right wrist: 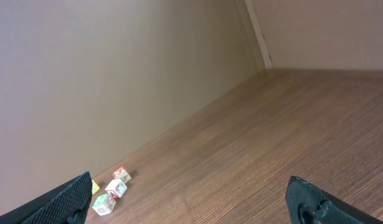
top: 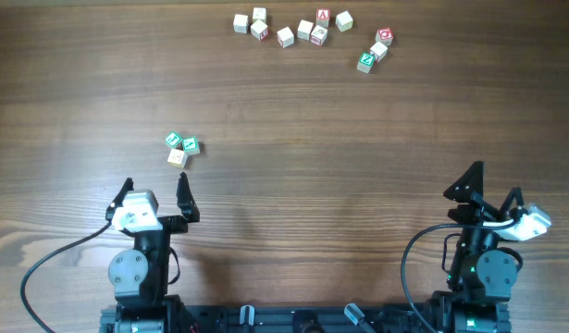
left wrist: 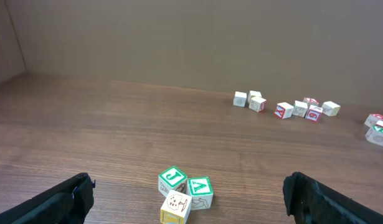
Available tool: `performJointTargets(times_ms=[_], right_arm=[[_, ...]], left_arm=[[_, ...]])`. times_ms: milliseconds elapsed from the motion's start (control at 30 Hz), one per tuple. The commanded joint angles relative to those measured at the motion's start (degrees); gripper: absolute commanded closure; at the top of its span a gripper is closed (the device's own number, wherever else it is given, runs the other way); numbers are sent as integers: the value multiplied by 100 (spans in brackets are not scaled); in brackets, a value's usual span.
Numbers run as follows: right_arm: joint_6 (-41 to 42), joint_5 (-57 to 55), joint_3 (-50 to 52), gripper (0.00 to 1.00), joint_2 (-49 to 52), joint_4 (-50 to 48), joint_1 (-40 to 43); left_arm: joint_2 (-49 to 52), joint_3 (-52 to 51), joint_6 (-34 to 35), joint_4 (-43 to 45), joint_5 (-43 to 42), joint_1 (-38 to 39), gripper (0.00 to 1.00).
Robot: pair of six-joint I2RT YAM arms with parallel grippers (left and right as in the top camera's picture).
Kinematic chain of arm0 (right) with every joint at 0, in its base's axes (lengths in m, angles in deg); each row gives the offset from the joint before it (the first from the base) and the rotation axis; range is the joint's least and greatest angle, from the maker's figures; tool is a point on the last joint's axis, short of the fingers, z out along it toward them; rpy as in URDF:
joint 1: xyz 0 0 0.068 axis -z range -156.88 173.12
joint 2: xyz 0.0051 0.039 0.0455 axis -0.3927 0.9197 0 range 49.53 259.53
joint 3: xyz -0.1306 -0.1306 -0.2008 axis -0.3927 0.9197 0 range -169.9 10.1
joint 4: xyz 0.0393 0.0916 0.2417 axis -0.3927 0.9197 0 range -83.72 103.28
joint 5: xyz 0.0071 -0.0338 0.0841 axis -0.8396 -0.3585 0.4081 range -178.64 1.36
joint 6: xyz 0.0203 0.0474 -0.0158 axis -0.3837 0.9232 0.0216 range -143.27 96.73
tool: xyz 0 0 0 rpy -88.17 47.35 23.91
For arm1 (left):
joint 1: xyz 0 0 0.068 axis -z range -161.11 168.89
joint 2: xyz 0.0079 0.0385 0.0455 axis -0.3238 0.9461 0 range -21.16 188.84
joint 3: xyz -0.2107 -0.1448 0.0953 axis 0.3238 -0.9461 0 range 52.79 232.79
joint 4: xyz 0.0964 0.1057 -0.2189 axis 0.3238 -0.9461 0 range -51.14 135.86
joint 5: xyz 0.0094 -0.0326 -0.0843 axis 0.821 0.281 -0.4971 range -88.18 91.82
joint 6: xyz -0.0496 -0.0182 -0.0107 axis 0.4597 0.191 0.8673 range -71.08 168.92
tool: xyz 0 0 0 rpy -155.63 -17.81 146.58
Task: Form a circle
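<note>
Nearest us, our left gripper (top: 154, 185) and right gripper (top: 495, 185) stand with fingers wide apart, holding nothing. We find no circle yet, only three touching cubes, just beyond the left gripper; one green face reads J.

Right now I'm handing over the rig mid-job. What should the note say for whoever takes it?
Left gripper: fingers open, empty, just short of the three-cube group.
Right gripper: fingers open, empty, no cube near it.
Group: two green-faced cubes and one yellowish-marked, touching, left of centre.
Spare cubes: scattered along the far edge.
Done: three cubes sit together.
Left: no ring yet; more cubes must come over.
</note>
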Motion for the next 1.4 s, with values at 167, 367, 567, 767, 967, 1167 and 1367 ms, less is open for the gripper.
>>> performJointTargets(times_ms=[167,367,567,767,967,1167,1367], right_arm=[[-87,52,13,0,-35,-28,24],[-85,52,13,0,-35,-28,24],[-87,55,13,0,-35,-28,24],[-87,55,13,0,-35,-28,24],[-85,55,13,0,-35,-28,24],[-94,50,13,0,-35,-28,24],[-2164,1467,13,0,-35,37,24]], left_arm=[[-68,-22,-149,-33,-116,-37,0],[-68,-22,-149,-33,-116,-35,0],[-68,-22,-149,-31,-116,-37,0],[-68,-22,-146,-31,-116,-37,0],[-68,-22,-146,-31,-116,-37,0],[-68,-22,-149,-31,-114,-37,0],[-68,-22,-149,-33,-116,-37,0]])
